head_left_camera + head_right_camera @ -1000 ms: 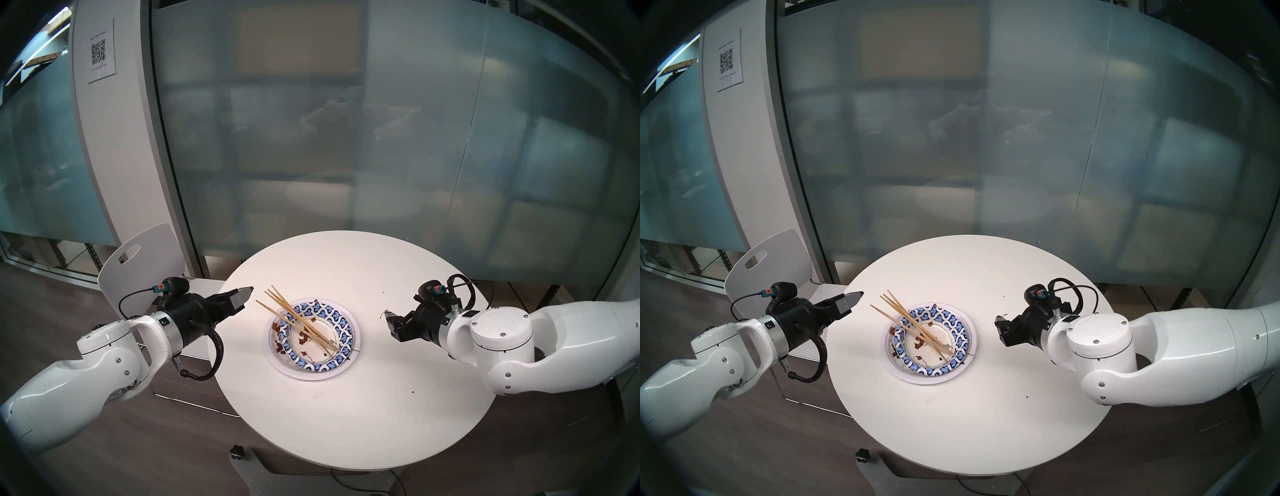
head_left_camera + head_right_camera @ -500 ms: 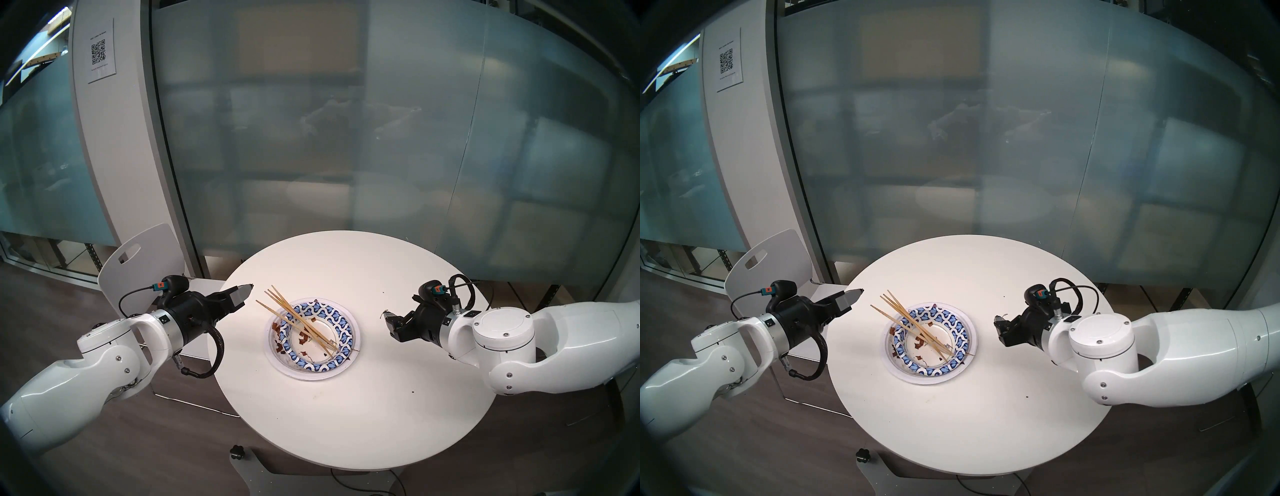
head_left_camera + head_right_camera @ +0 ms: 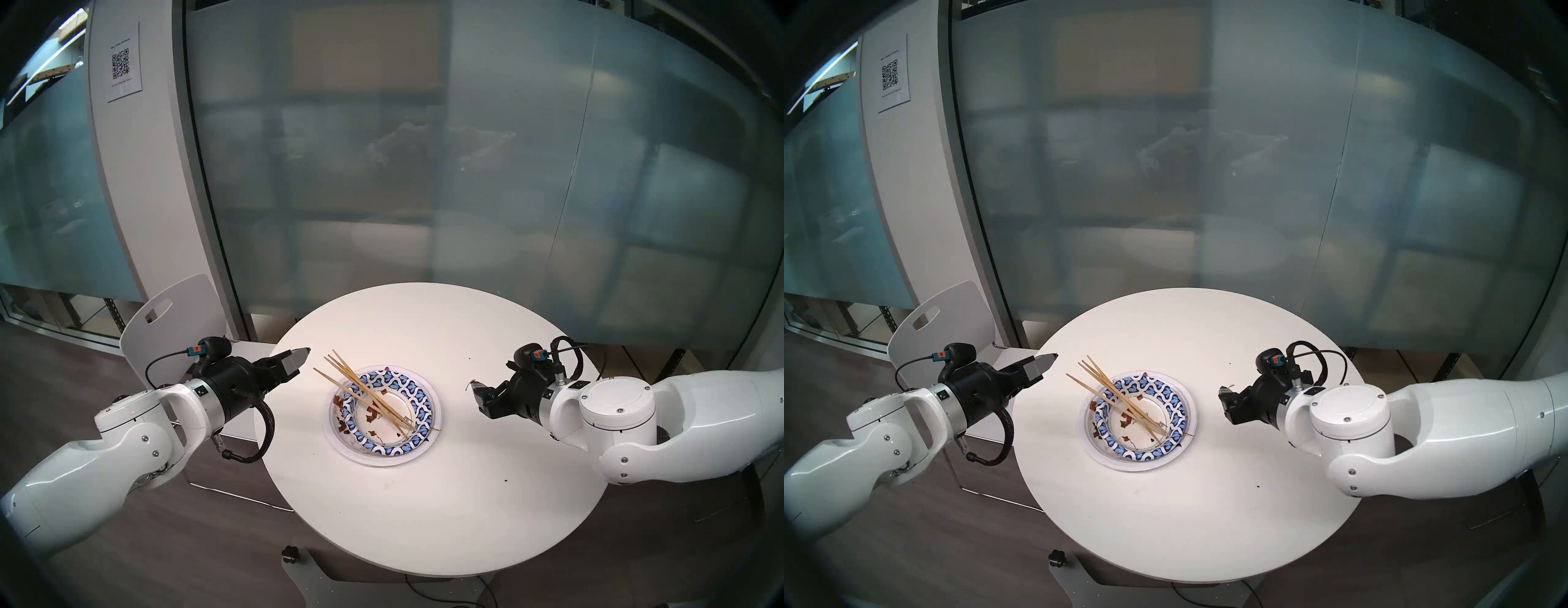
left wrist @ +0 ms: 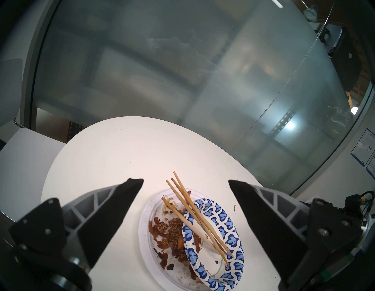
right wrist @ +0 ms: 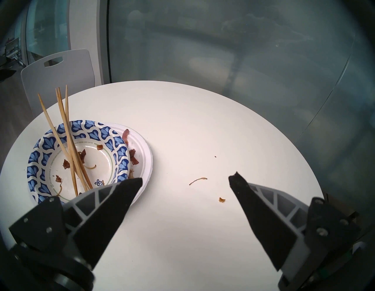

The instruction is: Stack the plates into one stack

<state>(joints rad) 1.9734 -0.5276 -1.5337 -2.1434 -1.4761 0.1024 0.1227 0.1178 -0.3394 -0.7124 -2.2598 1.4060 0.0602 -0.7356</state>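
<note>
We judge the job essentially finished: on the round white table (image 3: pixel 424 488) we see one pile only, a smaller blue-and-white patterned paper plate (image 3: pixel 418 392) nested on a wider plain white paper plate (image 3: pixel 339 441), just left of the table's middle, and no plate lies apart from it. Four thin wooden chopsticks (image 3: pixel 360 388) lean across the patterned plate, their far ends jutting past its left rim, and brown food scraps (image 4: pixel 172 229) sit on the white plate and inside the patterned one. Our left gripper (image 4: pixel 185 181) hangs off the table's left edge, jaws spread wide and empty; our right gripper (image 5: pixel 185 179) hangs over the table's right side, well apart from the pile, likewise wide and holding nothing. How many plates the pile holds we cannot tell: any lower plates are covered by those above. A few crumbs (image 5: pixel 221 200) remain on the table at the right.
</note>
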